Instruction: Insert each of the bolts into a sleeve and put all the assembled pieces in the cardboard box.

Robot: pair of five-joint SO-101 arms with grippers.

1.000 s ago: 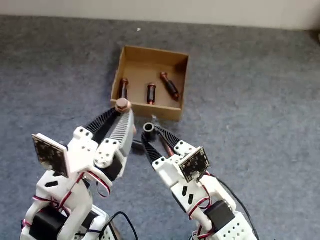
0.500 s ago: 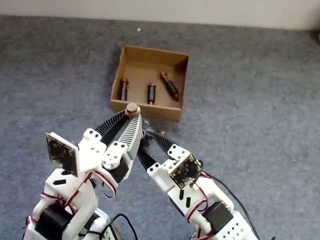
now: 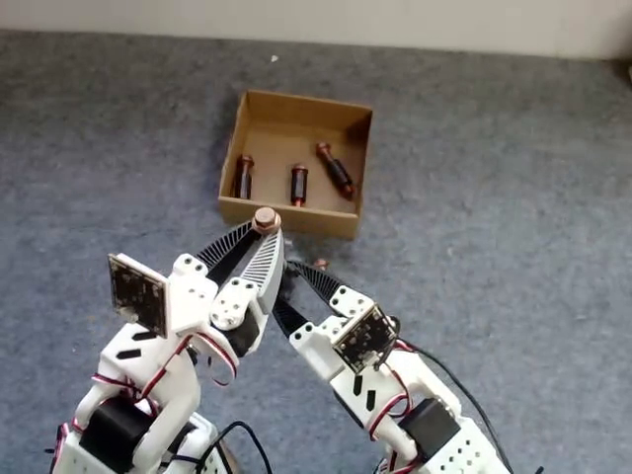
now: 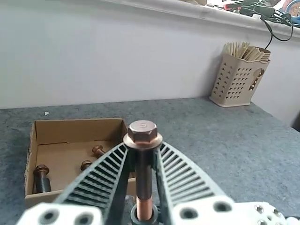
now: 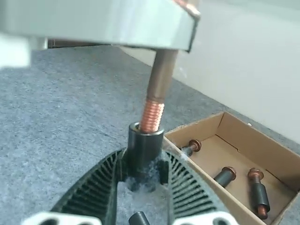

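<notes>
Near the box (image 3: 292,219), our left gripper (image 4: 143,150) clamps the bolt (image 4: 143,133) upright, its tip in the sleeve (image 5: 144,140) that our right gripper (image 5: 143,158) clamps. We should lower it straight, without tilt.

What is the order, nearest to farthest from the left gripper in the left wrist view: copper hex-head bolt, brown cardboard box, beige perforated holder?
1. Copper hex-head bolt, held in the left gripper.
2. Brown cardboard box, just beyond the bolt.
3. Beige perforated holder, far back against the white wall.
</notes>
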